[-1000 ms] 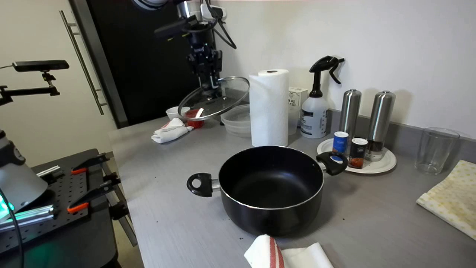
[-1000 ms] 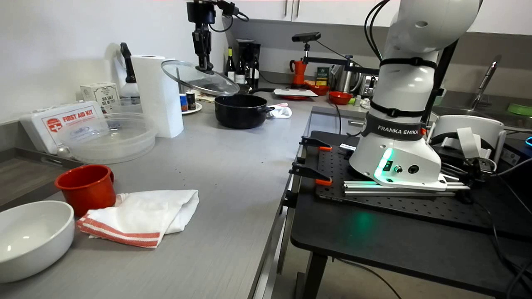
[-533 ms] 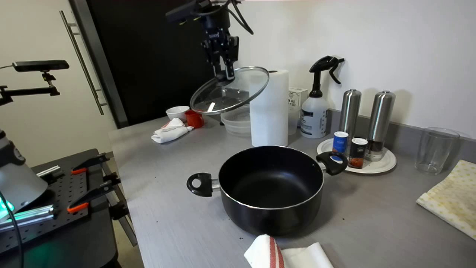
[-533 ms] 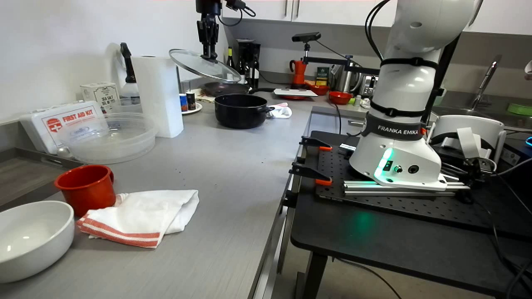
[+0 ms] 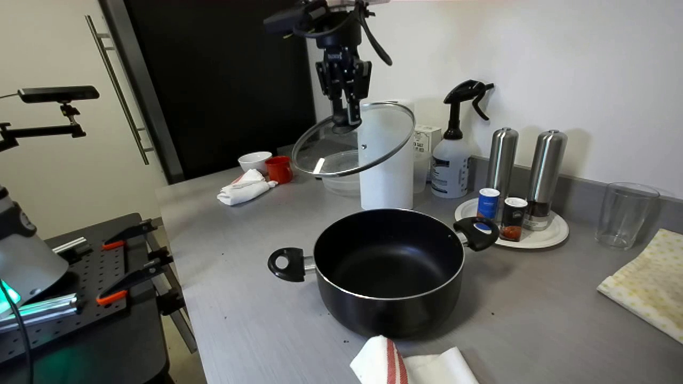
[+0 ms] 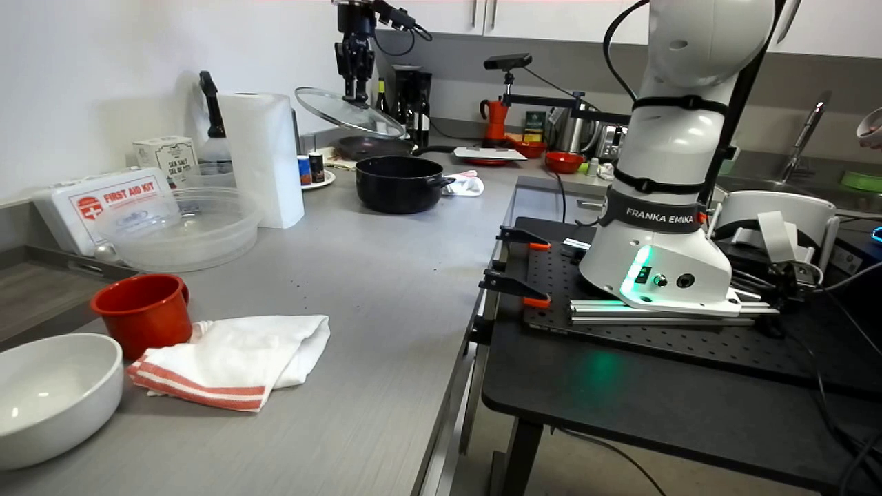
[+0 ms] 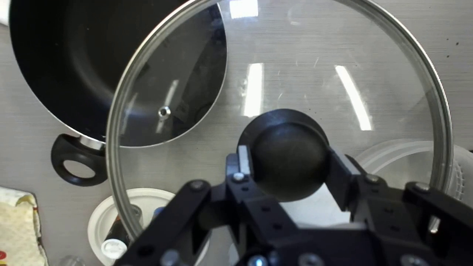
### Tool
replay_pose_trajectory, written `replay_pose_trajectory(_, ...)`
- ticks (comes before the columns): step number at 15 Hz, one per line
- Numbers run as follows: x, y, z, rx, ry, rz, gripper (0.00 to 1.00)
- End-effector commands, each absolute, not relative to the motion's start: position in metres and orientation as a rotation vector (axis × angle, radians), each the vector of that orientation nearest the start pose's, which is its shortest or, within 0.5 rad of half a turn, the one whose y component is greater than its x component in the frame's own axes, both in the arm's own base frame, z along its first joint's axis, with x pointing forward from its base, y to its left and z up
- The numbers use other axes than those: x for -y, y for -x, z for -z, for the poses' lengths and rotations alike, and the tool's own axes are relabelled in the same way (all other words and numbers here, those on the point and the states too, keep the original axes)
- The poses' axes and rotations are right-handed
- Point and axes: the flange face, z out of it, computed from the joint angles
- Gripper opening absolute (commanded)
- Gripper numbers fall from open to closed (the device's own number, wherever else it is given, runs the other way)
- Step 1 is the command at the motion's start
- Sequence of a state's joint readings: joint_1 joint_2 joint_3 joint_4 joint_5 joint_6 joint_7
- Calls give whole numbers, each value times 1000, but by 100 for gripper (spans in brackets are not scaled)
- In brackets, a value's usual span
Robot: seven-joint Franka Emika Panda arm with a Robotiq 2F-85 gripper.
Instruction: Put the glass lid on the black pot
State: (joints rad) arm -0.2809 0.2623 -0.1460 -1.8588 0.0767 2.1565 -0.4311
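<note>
My gripper (image 5: 347, 116) is shut on the black centre knob (image 7: 290, 159) of the glass lid (image 5: 332, 152), one finger on each side of it. In both exterior views the lid (image 6: 331, 107) hangs in the air, tilted, its wall-facing side higher. The black pot (image 5: 392, 314) stands uncovered on the counter, below the lid and off to one side. Through the clear glass in the wrist view, part of the pot (image 7: 81, 70) shows at upper left; lid and pot overlap only partly there. One pot handle (image 7: 79, 162) lies just outside the lid's rim.
A paper towel roll (image 5: 387, 192) stands close behind the lid. Near the wall are a spray bottle (image 5: 451, 165), a plate (image 5: 557, 234) with two mills and small shakers, and a clear tub (image 6: 186, 248). A striped cloth (image 5: 392, 362) lies before the pot.
The gripper has carried the lid along the counter towards the pot, first rising and then dropping slightly in the last half second. The pot has stayed in place.
</note>
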Motion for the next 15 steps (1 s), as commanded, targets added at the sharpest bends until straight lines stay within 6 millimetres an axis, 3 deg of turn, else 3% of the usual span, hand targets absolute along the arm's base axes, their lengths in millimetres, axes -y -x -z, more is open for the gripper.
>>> replay_pose_trajectory(1,278,-580,-387,-126,3083,56,25)
replay_pose_trajectory(10,343,-572,-368,-314,3027,-18,25)
replay_pose_trajectory(15,368,-567,-346,-377,3011,-93,25)
